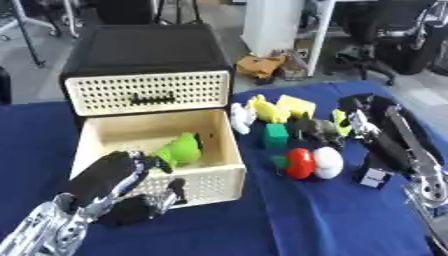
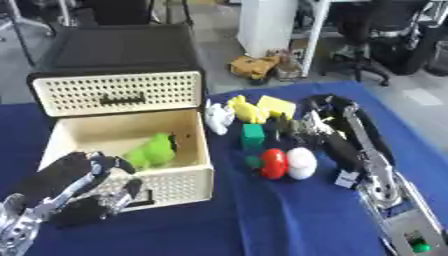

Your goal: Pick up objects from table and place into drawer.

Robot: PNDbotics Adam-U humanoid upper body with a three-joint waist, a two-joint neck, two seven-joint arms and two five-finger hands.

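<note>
Inside the open lower drawer (image 1: pixel 157 150) a green toy (image 1: pixel 181 149) lies toward the right side of the cream compartment, close to the front wall. The drawer is pulled out from a black-topped cabinet (image 1: pixel 144 55) whose upper drawer (image 1: pixel 149 92), with its perforated cream front, is closed. The left hand (image 1: pixel 118 187) sits at the drawer's front wall with its fingers (image 1: pixel 156 162) curled over the rim near the green toy, the thumb down against the perforated face (so it is hooked on the drawer front rather than on any toy). To the right, on the blue-covered counter (image 1: pixel 315 215), the remaining objects are grouped: a red toy (image 1: pixel 299 163) touching a white round one (image 1: pixel 328 162), a green block (image 1: pixel 276 136) just behind them, a yellow toy (image 1: pixel 267 110) and a yellow block (image 1: pixel 296 105) farther back, a white figure (image 1: pixel 241 117) beside the drawer's corner, and a small dark cube (image 1: pixel 374 177) nearer the edge. The right hand (image 2: pixel 311 124) reaches in among the dark and yellow-green pieces behind the white round toy; whether its fingers are spread or pinching anything cannot be told.
</note>
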